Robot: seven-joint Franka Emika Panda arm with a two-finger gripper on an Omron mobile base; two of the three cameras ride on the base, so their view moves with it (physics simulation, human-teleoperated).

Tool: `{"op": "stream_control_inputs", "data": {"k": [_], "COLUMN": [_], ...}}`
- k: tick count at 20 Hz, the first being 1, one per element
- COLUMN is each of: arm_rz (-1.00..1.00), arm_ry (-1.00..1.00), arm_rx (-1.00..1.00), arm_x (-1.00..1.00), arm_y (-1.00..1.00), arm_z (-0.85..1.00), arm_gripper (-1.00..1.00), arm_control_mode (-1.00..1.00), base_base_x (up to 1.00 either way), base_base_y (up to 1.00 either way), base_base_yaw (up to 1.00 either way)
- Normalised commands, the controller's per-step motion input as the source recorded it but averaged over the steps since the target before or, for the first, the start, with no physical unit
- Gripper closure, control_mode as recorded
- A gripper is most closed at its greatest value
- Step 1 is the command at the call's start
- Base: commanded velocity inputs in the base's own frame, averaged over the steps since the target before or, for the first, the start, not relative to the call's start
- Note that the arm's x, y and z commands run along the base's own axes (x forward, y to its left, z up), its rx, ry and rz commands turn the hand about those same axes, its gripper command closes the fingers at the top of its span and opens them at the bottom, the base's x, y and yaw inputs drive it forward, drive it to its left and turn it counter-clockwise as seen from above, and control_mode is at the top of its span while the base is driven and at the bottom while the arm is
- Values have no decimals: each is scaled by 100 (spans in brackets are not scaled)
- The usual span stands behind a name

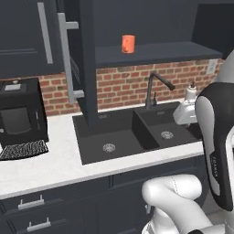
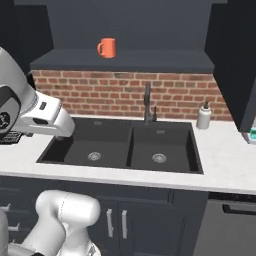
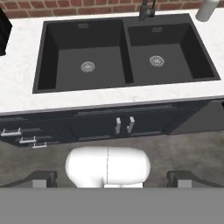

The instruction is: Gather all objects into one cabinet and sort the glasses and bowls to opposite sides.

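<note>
**Desk:** So, Operator, you're parked square to the double sink (image 2: 125, 145), and the orange mug (image 2: 106, 48) sits alone on the open cabinet shelf (image 2: 150, 61) above the brick backsplash (image 2: 115, 95). Why is your arm nowhere near it?

**Caption writer:** You've got the arm folded back and raised, hand pointing down at the sink and the lower cabinet doors (image 3: 124, 125). Your gripper (image 3: 112, 178) stands wide, 2 dark finger tips (image 3: 43, 178) far apart at the bottom of the hand view, and nothing lies between them. That reads as a carrying-nothing pose, ready to go and fetch.

**Desk:** And the mug's spot, does it suit the sorting?

**Caption writer:** You'll find it upright, handle out to the side, toward the left half of that shelf in both base views. I'd judge that is the glasses' side. From here I can't place the grey-beige mug or the dark bowl for you.

**Desk:** Anything in your way?

**Caption writer:** The open cabinet door (image 1: 68, 55) hangs out to your left, near the coffee machine (image 1: 20, 114). The faucet (image 2: 148, 102) and soap bottle (image 2: 203, 116) stand below the shelf. Keep any lift clear of them.
</note>
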Motion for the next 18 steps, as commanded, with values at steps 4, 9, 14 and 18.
{"op": "stream_control_inputs", "data": {"k": [4, 9, 14, 18], "arm_rz": [0, 0, 0, 0], "arm_ry": [0, 0, 0, 0], "arm_rx": [0, 0, 0, 0], "arm_x": [0, 0, 0, 0], "arm_y": [0, 0, 0, 0], "arm_z": [0, 0, 0, 0], "arm_gripper": [-100, -100, -100, -100], "arm_control_mode": [100, 100, 100, 100], "base_base_x": [54, 52, 40, 31], "base_base_y": [0, 0, 0, 0], "base_base_yaw": [10, 7, 6, 6]}}
